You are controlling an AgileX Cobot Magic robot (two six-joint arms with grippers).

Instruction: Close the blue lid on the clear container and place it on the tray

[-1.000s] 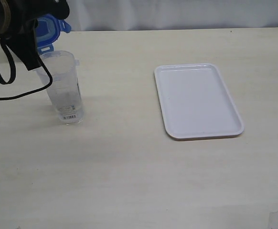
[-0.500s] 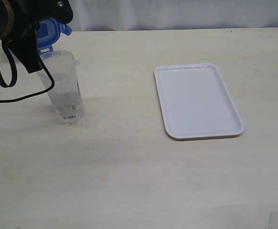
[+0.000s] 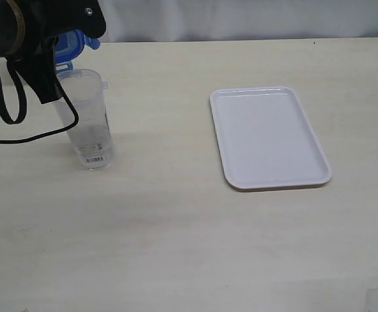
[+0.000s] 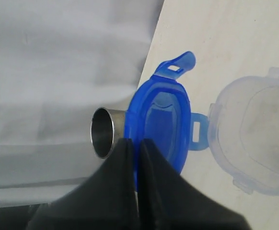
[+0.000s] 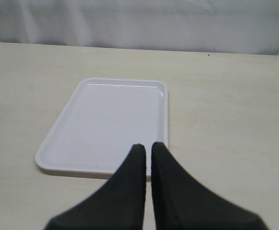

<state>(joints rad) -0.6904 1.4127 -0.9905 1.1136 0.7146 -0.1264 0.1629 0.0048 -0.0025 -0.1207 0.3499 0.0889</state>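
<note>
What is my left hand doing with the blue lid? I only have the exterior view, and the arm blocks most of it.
Observer: The left hand is shut on the blue lid, pinching one edge of its rim.
Operator: Is the lid over the clear container?
Observer: No. In the left wrist view, the lid sits beside the open mouth of the clear container and does not cover it.
Operator: And the right hand? I can't see it at all.
Observer: The right hand is shut with nothing between its fingers, pointing at the near rim of the tray.
</note>
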